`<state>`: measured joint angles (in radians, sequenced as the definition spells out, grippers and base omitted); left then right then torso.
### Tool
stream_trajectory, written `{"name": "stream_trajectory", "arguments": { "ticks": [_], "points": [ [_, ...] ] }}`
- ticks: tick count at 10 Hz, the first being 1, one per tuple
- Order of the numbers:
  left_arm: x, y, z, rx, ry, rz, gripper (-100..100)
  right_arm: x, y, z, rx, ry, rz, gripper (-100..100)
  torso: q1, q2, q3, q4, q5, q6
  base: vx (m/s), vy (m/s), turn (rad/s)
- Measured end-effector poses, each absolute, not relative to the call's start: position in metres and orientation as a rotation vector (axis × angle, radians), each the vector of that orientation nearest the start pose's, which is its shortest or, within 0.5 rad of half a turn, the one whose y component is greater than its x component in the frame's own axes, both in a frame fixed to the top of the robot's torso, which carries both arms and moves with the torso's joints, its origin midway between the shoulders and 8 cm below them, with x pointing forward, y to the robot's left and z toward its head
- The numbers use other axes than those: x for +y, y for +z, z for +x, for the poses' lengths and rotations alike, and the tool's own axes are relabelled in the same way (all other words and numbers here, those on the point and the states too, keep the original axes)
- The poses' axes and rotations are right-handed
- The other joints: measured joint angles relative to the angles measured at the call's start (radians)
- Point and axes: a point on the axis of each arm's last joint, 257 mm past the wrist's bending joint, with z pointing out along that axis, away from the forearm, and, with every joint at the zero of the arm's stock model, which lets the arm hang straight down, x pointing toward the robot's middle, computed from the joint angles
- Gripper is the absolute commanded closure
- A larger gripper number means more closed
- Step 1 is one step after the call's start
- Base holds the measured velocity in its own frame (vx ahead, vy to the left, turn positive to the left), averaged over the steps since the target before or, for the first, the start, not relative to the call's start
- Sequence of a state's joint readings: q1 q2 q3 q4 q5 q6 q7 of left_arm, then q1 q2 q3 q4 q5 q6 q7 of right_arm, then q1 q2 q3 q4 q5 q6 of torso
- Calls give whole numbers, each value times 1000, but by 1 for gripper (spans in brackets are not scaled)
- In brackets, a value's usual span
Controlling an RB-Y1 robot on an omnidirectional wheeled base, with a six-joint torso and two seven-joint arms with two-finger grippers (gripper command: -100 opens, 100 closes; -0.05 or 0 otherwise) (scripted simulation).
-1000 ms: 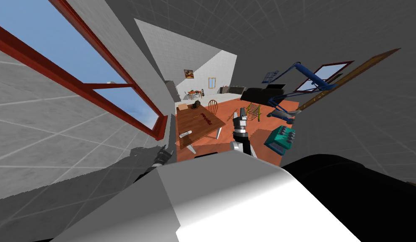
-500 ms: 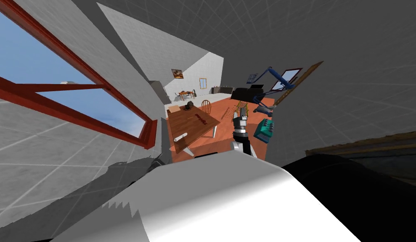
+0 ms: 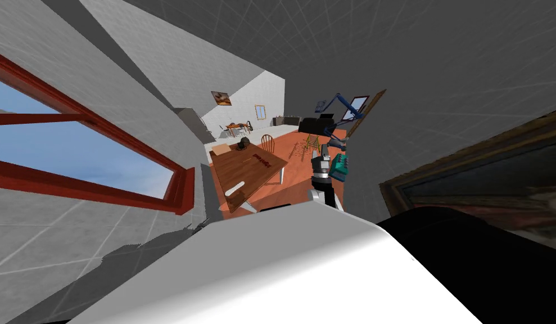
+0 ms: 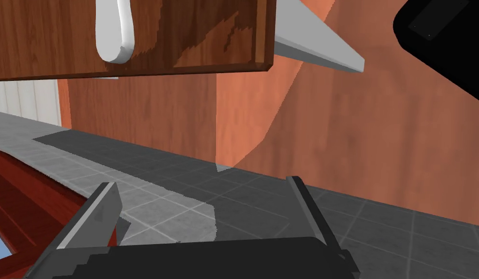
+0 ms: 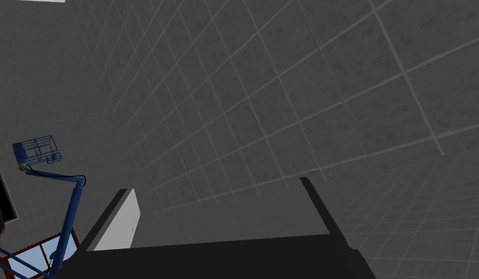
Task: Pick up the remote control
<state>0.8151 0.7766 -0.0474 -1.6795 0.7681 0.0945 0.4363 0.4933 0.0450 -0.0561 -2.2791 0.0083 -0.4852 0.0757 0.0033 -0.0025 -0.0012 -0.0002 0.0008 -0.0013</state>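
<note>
white remote control [image 3: 235, 188] lies on the wooden table [image 3: 258, 171], at its near end. left gripper [image 4: 199, 183], fingers apart, faces that end, touching nothing. right gripper [image 3: 323, 148], fingers apart too, hangs right of the table.

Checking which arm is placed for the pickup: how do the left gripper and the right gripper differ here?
The left gripper faces the wooden table, where the white remote control lies near the edge, not touching it; the right gripper faces a grey tiled wall. The left gripper sits by the red window frame; the right gripper is held out over the orange floor. Both are open and empty.
</note>
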Motion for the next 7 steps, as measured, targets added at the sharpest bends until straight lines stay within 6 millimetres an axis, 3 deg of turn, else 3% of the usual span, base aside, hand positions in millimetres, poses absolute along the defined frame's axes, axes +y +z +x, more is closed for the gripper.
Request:
{"name": "stream_trajectory", "arguments": {
  "ticks": [1, 7],
  "points": [
    [503, -443, 171, 1176, -726, -2297, -100, -302, 24, 343, 602, 1169, 658, 0, 0, -1, 0, 0, 0, 2, -1, 20, -217],
    [559, -464, 100, 1032, -464, -2518, -100, -302, 24, 342, 602, 1169, 659, 0, 0, -2, -1, 0, 0, 1, 7, 18, -287]
  ]
}}
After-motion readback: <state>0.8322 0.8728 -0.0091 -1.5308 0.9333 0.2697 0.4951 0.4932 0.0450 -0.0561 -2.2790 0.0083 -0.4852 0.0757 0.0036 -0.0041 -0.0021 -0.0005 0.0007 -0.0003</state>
